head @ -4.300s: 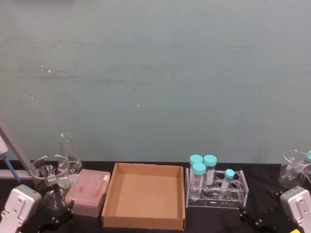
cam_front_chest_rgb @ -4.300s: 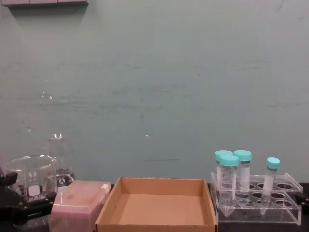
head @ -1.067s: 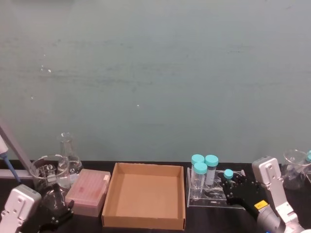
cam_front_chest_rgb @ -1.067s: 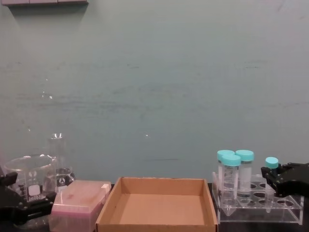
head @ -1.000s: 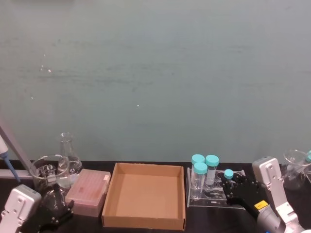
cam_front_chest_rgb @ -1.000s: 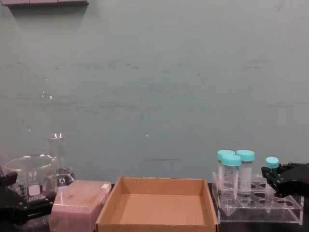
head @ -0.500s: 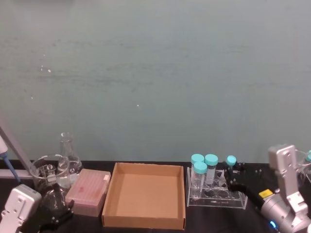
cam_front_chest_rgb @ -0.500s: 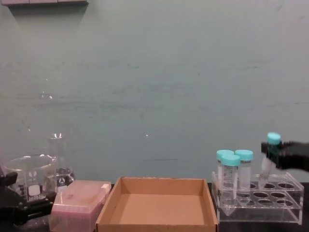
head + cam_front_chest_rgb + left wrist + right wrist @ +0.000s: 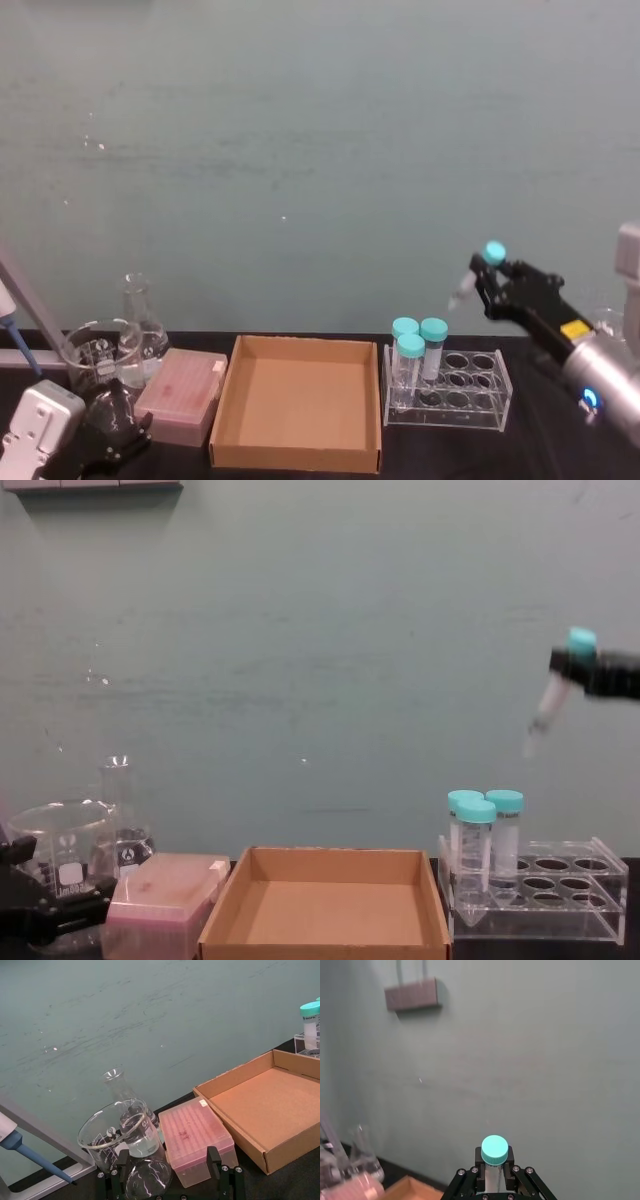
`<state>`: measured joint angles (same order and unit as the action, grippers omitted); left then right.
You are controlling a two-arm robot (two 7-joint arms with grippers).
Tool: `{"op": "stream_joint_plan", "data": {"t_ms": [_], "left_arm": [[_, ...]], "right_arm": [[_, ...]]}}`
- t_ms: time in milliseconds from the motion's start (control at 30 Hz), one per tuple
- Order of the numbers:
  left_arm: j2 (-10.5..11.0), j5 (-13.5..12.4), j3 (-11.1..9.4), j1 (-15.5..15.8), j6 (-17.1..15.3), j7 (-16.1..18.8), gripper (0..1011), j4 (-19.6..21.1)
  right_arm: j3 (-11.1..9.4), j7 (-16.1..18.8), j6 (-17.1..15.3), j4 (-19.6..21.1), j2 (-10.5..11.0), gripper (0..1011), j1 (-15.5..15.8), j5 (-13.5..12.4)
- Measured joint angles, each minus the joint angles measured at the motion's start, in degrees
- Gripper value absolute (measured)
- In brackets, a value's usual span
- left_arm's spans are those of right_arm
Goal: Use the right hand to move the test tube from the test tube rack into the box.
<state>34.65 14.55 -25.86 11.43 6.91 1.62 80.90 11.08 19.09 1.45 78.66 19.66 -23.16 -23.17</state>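
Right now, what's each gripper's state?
Left gripper: open, parked low left.
Right gripper: closed on the test tube, high above the test tube rack.

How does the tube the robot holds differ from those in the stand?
The held tube is slimmer with a smaller cap; the racked tubes are wider. The held tube hangs tilted in the right tool; the racked tubes stand upright in the rack. Both have teal caps.

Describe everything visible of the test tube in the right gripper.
The test tube is slim, clear plastic, with a small teal screw cap and a pointed tip. The right gripper clamps it just below the cap. It hangs tilted, tip down and leftward, high above the test tube rack, touching only that gripper.
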Motion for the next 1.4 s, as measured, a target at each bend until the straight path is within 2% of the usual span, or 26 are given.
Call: {"op": "stream_joint_plan", "data": {"t_ms": [133,233,333,433,467,600,900,1000,1300,1400], "left_arm": [[0.0,0.0,0.0,0.0,0.0,0.0,1000,0.0],[0.0,0.0,0.0,0.0,0.0,0.0,1000,0.0],[0.0,0.0,0.0,0.0,0.0,0.0,1000,0.0],[0.0,0.0,0.0,0.0,0.0,0.0,1000,0.0],[0.0,0.0,0.0,0.0,0.0,0.0,1000,0.0],[0.0,0.0,0.0,0.0,0.0,0.0,1000,0.0],[0.0,0.0,0.0,0.0,0.0,0.0,1000,0.0],[0.0,0.0,0.0,0.0,0.0,0.0,1000,0.0],[0.0,0.0,0.0,0.0,0.0,0.0,1000,0.0],[0.0,0.0,0.0,0.0,0.0,0.0,1000,0.0]], "right_arm": [[0.4,1.2,-0.5,0.9,-0.6,208,-1.6,-0.7],[1.6,2.1,-1.4,0.1,-1.5,208,-3.6,-1.0],[4.0,3.0,-2.9,-2.6,-3.3,208,-6.9,-1.0],[6.0,3.4,-4.4,-5.1,-4.8,209,-9.2,-1.0],[6.0,3.4,-4.4,-5.1,-4.8,209,-9.2,-1.0],[9.1,3.8,-6.3,-9.6,-7.4,209,-12.3,-0.5],[13.4,3.9,-7.0,-18.6,-12.0,209,-16.6,1.6],[14.1,3.6,-6.9,-20.4,-12.9,208,-17.2,2.5],[13.9,3.6,-6.8,-19.9,-12.7,208,-17.1,2.3],[13.9,3.6,-6.8,-19.8,-12.6,242,-17.1,2.2]]}}
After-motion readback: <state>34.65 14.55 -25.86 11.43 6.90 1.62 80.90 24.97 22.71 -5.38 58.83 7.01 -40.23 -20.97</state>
